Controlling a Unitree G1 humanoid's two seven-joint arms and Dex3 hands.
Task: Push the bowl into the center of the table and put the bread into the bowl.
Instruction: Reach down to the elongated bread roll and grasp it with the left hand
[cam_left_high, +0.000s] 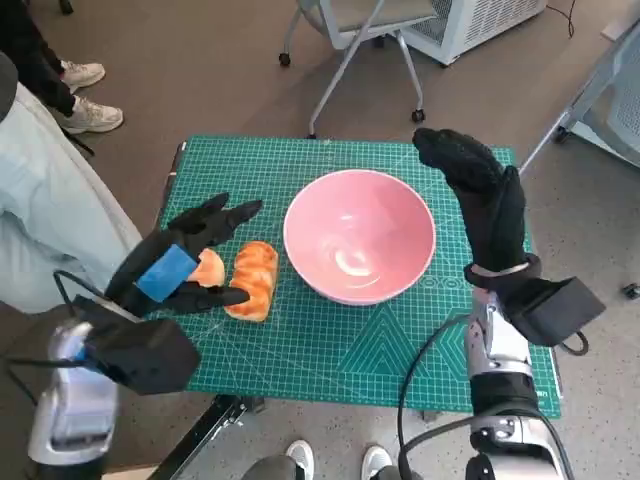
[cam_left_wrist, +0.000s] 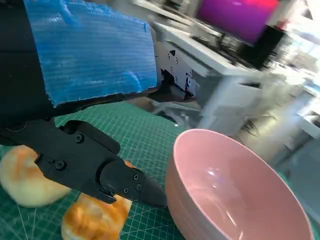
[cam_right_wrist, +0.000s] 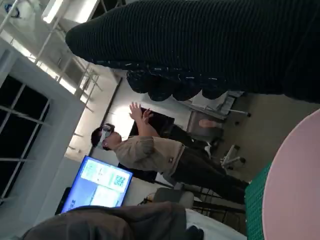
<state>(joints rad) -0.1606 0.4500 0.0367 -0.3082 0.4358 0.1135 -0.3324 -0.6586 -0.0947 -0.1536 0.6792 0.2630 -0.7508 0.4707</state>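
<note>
A pink bowl stands empty on the green cutting mat, slightly right of the middle. Left of it lie two pieces of bread: a golden loaf and a round bun. My left hand hovers over them with its fingers spread, the thumb in front of the bun, gripping nothing. The left wrist view shows the bun and loaf under its black fingers, with the bowl beside them. My right hand is raised clear of the bowl's right rim; they do not touch.
A wheeled chair and a white unit stand behind the table. A person's pale trousers and shoes are at the left; feet show at the front edge. The right wrist view shows a standing person and a lit screen.
</note>
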